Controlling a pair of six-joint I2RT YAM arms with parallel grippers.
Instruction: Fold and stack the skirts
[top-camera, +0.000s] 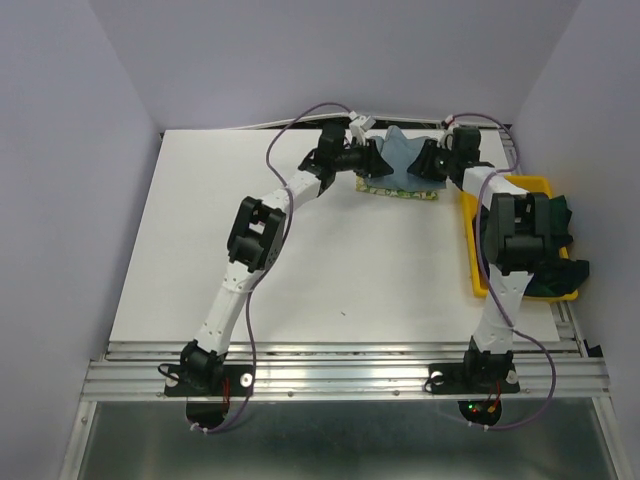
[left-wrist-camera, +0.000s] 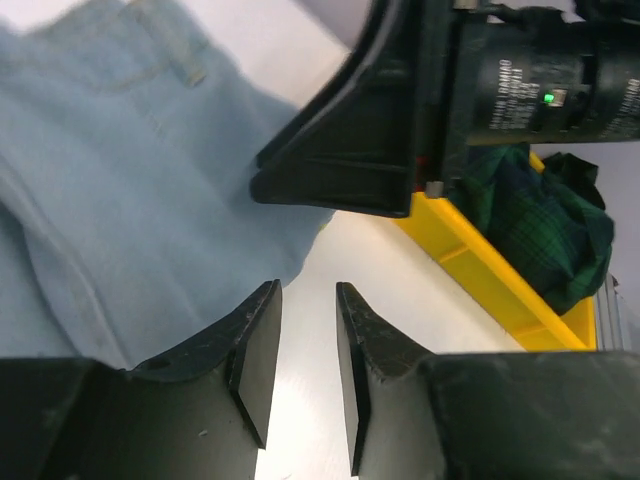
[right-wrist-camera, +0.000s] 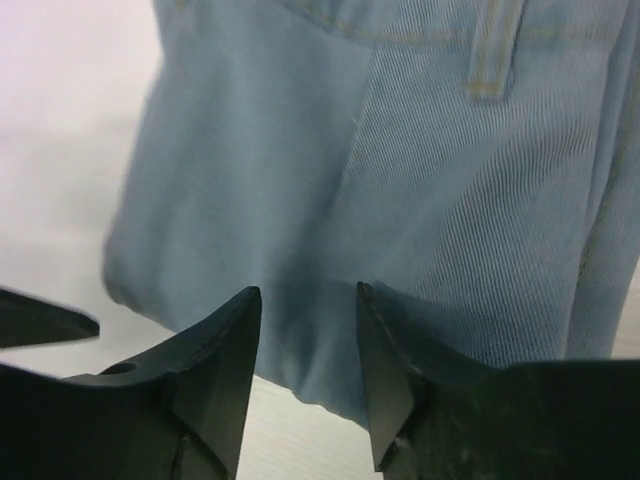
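The light blue-grey skirt (top-camera: 400, 158) lies at the back of the table on top of the lemon-print skirt (top-camera: 398, 190), whose edge shows along the front. The plaid skirt (top-camera: 556, 250) sits bunched in the yellow tray (top-camera: 476, 250). My left gripper (top-camera: 373, 158) is at the blue skirt's left edge. In its wrist view the left gripper (left-wrist-camera: 307, 290) is open over bare table, the blue skirt (left-wrist-camera: 120, 200) just left of it. My right gripper (top-camera: 426, 160) is at the right edge. Up close the right gripper (right-wrist-camera: 308, 292) is open, the blue skirt (right-wrist-camera: 400, 150) just beyond its tips.
The yellow tray (left-wrist-camera: 470, 250) with the plaid skirt (left-wrist-camera: 545, 215) stands at the table's right edge, close behind the right arm. The right gripper's black fingers (left-wrist-camera: 340, 165) loom close in the left wrist view. Walls enclose the table on three sides.
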